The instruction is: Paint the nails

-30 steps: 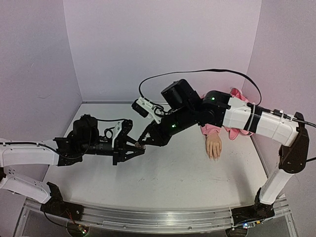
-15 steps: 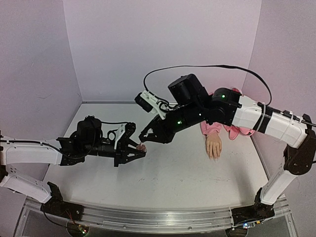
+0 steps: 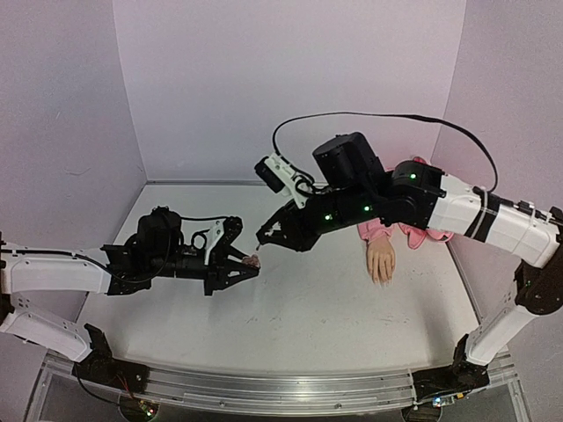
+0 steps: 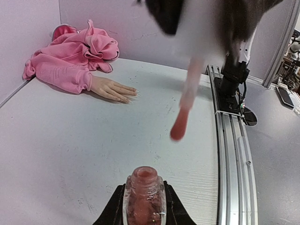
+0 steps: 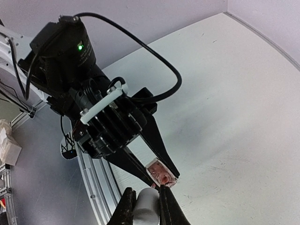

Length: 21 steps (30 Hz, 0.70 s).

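The mannequin hand (image 3: 381, 261) lies palm down at the right of the table, out of a pink sleeve (image 3: 384, 230); its nails (image 4: 130, 95) are tiny and pale. My left gripper (image 3: 252, 263) is shut on the open pinkish polish bottle (image 4: 144, 196), which also shows in the right wrist view (image 5: 162, 173). My right gripper (image 3: 263, 237) is shut on the white cap (image 5: 147, 207), whose brush with a pink wet tip (image 4: 179, 129) hangs just above and beyond the bottle mouth.
A crumpled pink garment (image 4: 77, 47) lies behind the hand near the right wall. A metal rail (image 4: 231, 140) runs along the table's near edge. A black cable (image 3: 369, 119) loops above the right arm.
My right gripper has lifted the cap and brush up and to the right, out of the bottle. My left gripper still holds the bottle in nearly the same place.
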### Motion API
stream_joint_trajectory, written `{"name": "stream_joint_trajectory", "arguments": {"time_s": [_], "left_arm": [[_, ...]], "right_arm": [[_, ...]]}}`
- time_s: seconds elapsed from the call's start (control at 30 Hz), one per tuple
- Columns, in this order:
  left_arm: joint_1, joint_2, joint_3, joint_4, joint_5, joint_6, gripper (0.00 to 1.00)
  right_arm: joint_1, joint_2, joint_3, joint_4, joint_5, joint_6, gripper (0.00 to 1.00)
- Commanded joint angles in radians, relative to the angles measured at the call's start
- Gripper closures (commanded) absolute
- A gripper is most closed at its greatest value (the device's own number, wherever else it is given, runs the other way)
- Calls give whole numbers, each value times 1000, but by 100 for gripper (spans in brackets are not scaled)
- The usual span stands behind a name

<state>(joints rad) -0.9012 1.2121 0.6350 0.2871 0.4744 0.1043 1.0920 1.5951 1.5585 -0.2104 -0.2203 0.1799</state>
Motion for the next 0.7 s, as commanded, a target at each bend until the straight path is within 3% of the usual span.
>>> {"name": "stream_joint_trajectory", "arguments": {"time_s": [0.0, 0.2, 0.4, 0.67], "left_arm": [[4, -34, 8, 34, -87, 9, 100], [3, -102, -5, 34, -190, -23, 100], [4, -182, 2, 32, -178, -74, 100], [4, -237, 116, -43, -200, -69, 100]], "right_arm": [[4, -111, -36, 55, 94, 55, 100], [-60, -241, -196, 26, 232, 180, 100], [-190, -385, -415, -14, 367, 348, 100], [-243, -435, -593, -72, 491, 511, 100]]}}
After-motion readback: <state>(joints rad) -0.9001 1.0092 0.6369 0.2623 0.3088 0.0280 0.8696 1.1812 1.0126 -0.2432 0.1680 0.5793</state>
